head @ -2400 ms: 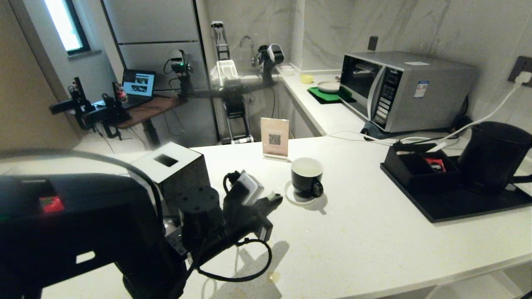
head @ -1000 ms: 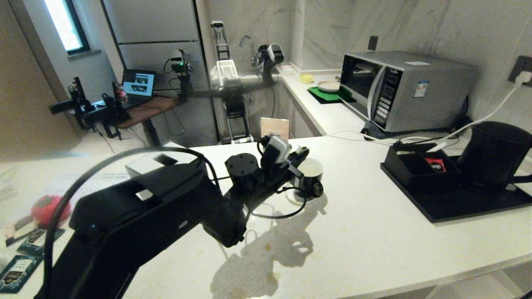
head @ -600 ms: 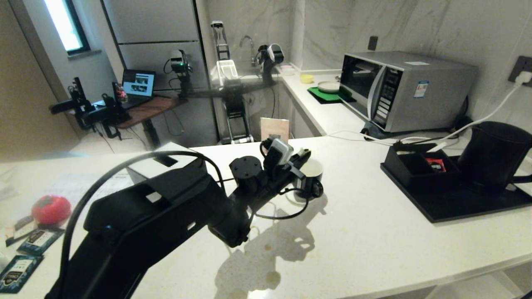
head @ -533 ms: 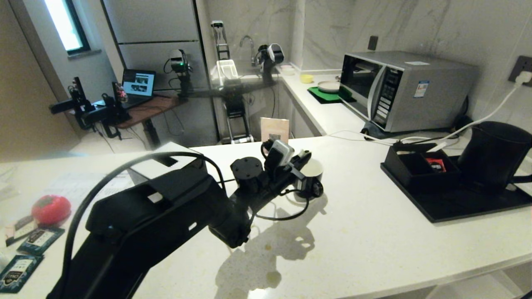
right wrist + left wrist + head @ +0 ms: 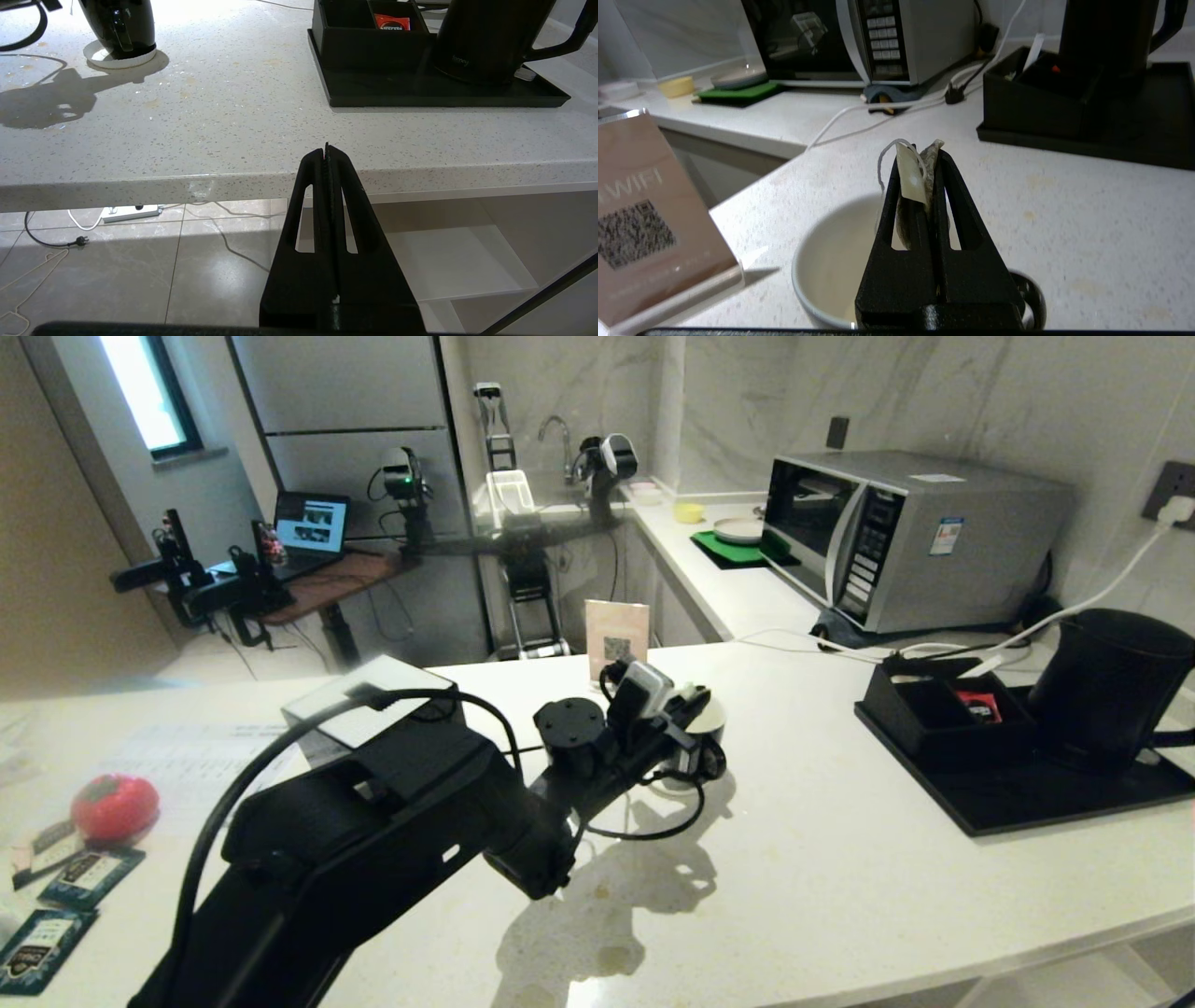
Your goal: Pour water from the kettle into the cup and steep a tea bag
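Right at the near side: counter edge (image 5: 196, 184) running across, tiled floor (image 5: 140, 261) and open shelving below, right gripper (image 5: 326, 148) parked just off that edge, jaws pressed together on nothing. Plenty of bare white countertop (image 5: 822, 887) ahead, speckled, a few small stains, broad open stretch between the cup and the black tray (image 5: 1055, 798). Off to the left edge: red ball (image 5: 114, 807), dark teal packets (image 5: 42, 933). Further in, left gripper (image 5: 922, 151) reaching over the cup (image 5: 714, 747), jaws clamped on the tea bag (image 5: 930, 163), pale tag and a loop of white string (image 5: 880, 165) poking past the tips. Cup directly beneath, on a white coaster (image 5: 122, 58), white inside showing, contents hard to read from here. Just behind: a sign with a QR code (image 5: 616, 639), standing near the far counter edge; black cube with white slotted top (image 5: 369, 705) to the left. Right side: tray carrying a compartment box (image 5: 920, 714) with a red packet (image 5: 979, 707) in one section, the kettle (image 5: 1106, 686) upright beside it, handle outward. Beyond: microwave (image 5: 901, 537) against the marble wall, white cable to a socket, sink and a laptop desk far back.
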Tool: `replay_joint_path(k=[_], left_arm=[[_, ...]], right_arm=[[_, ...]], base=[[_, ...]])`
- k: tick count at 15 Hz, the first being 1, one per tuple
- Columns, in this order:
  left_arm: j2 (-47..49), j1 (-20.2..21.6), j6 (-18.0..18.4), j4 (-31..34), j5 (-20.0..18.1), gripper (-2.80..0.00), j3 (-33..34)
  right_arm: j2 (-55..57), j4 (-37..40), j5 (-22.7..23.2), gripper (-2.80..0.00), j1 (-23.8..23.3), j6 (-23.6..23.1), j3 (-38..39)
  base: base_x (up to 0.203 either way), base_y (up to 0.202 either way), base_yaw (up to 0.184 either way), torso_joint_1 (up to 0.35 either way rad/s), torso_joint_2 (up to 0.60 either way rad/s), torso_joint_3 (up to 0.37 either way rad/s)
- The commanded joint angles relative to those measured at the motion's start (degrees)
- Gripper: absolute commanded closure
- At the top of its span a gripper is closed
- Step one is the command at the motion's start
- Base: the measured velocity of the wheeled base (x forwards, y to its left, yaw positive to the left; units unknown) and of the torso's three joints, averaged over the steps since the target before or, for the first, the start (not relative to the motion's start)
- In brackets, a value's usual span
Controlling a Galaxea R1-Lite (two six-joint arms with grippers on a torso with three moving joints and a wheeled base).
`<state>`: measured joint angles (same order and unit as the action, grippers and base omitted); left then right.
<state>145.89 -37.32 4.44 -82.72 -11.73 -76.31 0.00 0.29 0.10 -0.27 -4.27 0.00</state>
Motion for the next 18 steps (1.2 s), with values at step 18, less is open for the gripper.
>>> replay_joint_path(k=[18], left_arm=[[-4.3, 1.8, 0.5, 19.6, -3.2, 0.00, -8.9]], right_arm=[[0.0, 0.0, 0.0, 0.00, 0.0, 0.0, 0.0]], base=[[0.000, 0.000, 0.000, 0.000, 0.00, 0.000]])
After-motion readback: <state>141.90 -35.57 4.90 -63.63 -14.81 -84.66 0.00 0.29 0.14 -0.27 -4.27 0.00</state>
